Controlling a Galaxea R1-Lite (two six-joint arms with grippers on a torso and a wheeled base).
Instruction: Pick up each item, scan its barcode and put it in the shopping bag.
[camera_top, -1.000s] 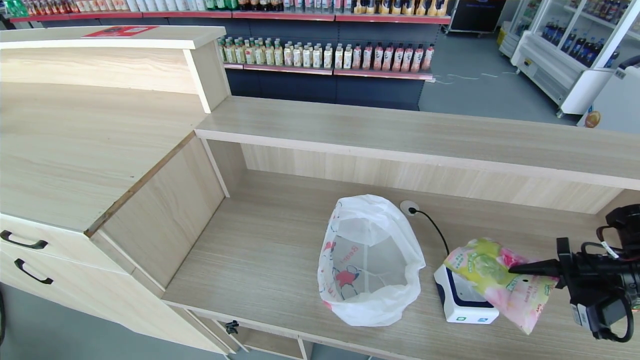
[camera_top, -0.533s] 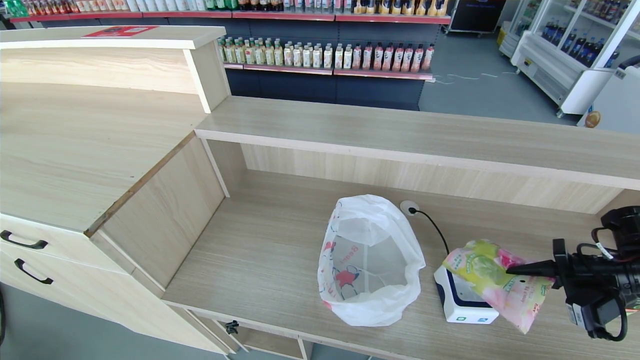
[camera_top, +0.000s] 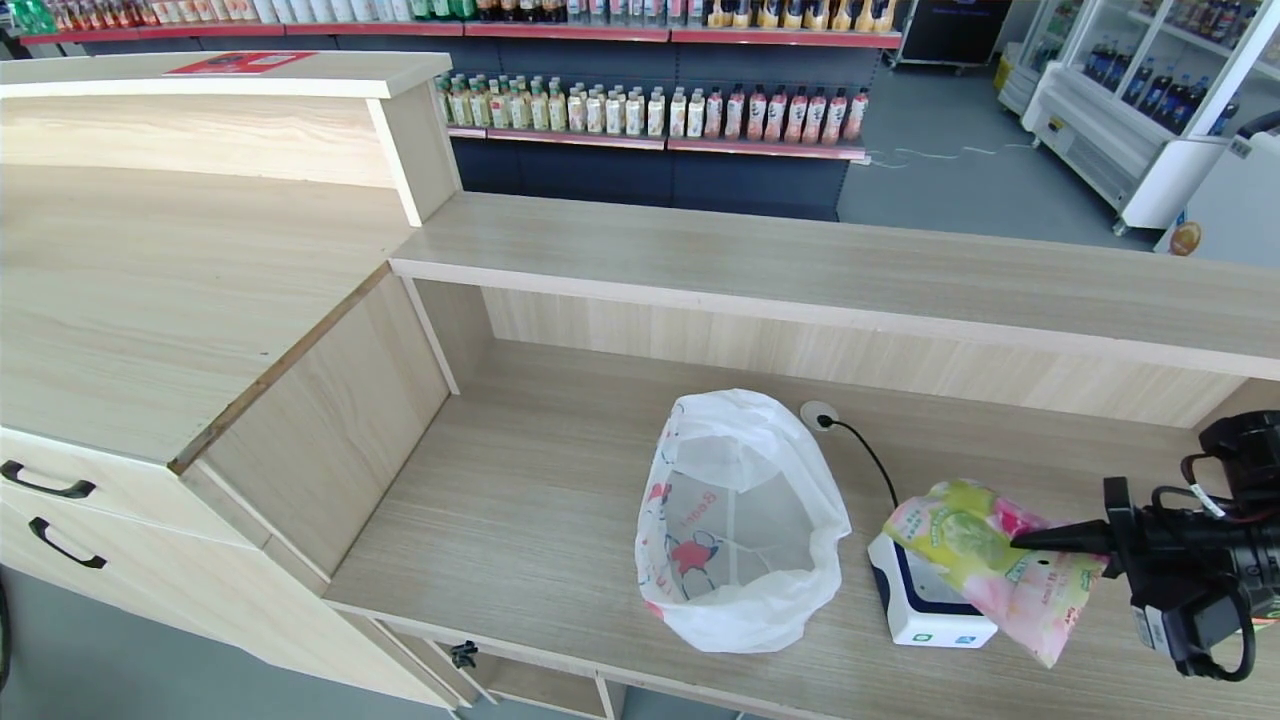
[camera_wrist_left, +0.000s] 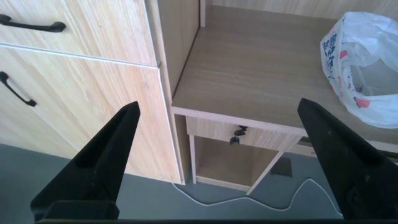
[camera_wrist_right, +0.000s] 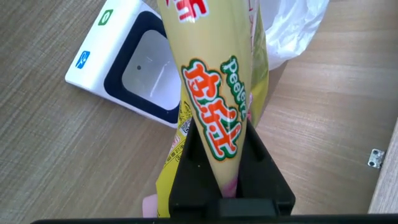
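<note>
My right gripper is shut on a yellow, green and pink snack packet, holding it just above the white barcode scanner at the right of the lower counter. In the right wrist view the snack packet is pinched between the black fingers, with the scanner and its dark window below it. An open white shopping bag sits on the counter to the left of the scanner. My left gripper hangs open low, off the counter's front left corner, with the bag some way off.
A black cable runs from a round counter port to the scanner. A raised wooden shelf spans the back and a taller cabinet with drawers stands on the left. Bare counter lies left of the bag.
My right gripper has barely moved with the snack packet. The bag and scanner have stayed put.
</note>
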